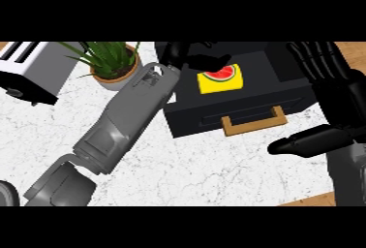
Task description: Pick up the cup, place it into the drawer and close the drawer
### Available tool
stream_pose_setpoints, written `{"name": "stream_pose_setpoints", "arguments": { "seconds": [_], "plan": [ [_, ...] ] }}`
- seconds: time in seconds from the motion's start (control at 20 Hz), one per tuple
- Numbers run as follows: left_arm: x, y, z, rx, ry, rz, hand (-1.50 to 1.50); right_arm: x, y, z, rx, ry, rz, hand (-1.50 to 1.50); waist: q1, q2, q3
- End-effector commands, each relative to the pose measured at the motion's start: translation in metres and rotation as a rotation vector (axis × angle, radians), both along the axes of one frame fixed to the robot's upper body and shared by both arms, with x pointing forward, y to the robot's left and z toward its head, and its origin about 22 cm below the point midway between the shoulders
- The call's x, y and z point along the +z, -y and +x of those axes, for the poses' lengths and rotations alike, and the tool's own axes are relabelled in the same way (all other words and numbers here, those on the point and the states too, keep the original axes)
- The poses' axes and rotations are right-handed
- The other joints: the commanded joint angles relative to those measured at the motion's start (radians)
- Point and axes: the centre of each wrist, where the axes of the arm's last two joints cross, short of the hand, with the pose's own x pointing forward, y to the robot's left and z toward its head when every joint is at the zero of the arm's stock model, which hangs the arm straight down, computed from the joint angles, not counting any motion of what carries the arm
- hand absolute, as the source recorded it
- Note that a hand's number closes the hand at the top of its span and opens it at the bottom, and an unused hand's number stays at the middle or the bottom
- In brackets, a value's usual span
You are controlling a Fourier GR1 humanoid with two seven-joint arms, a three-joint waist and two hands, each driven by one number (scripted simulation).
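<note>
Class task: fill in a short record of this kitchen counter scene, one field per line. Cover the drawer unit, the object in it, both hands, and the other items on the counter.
Drawer unit: black cabinet, drawer with a wooden handle, stands open
Object in the drawer: yellow cup with a watermelon picture
Cup: the yellow one, in the drawer
Left hand: over the unit's back left, fingers curled, beside the cup; contents unclear
Right hand: at the view's right, fingers straight, thumb pointing left
Other items: toaster far left, potted plant
Surface: white marble counter

Head view, steeply down (apparently close) over counter (pixel 214 169).
</note>
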Motion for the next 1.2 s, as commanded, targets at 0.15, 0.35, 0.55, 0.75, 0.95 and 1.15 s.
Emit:
{"name": "stream_pose_setpoints", "arguments": {
  "seconds": [0.15, 0.35, 0.55, 0.75, 0.95, 1.15],
  "plan": [
    [0.006, 0.002, -0.002, -0.047, 0.039, -0.216, -1.50, 0.000, -0.032, -0.003, 0.306, -0.010, 0.006, 1.50, -0.021, 0.001, -0.002],
    [0.011, 0.004, -0.004, -0.063, 0.115, -0.334, -1.50, -0.016, -0.043, -0.002, 0.480, -0.096, -0.066, 1.50, 0.002, -0.002, -0.002],
    [0.012, 0.003, -0.002, 0.011, 0.131, -0.369, -1.50, -0.010, -0.026, -0.005, 0.506, -0.185, -0.397, 1.50, 0.041, -0.018, -0.003],
    [0.013, 0.003, -0.001, 0.040, 0.125, -0.391, -1.50, -0.017, -0.032, -0.017, 0.419, -0.226, -0.565, -1.50, 0.092, -0.034, -0.003],
    [-0.002, -0.006, -0.001, 0.075, 0.117, -0.415, -1.50, -0.023, -0.029, -0.022, 0.284, -0.145, -0.747, -1.50, 0.127, -0.030, -0.001],
    [-0.008, -0.008, -0.005, 0.045, 0.112, -0.466, -1.50, -0.070, -0.034, -0.013, 0.193, -0.230, -0.786, -1.50, 0.187, -0.041, -0.001]
  ]
}}
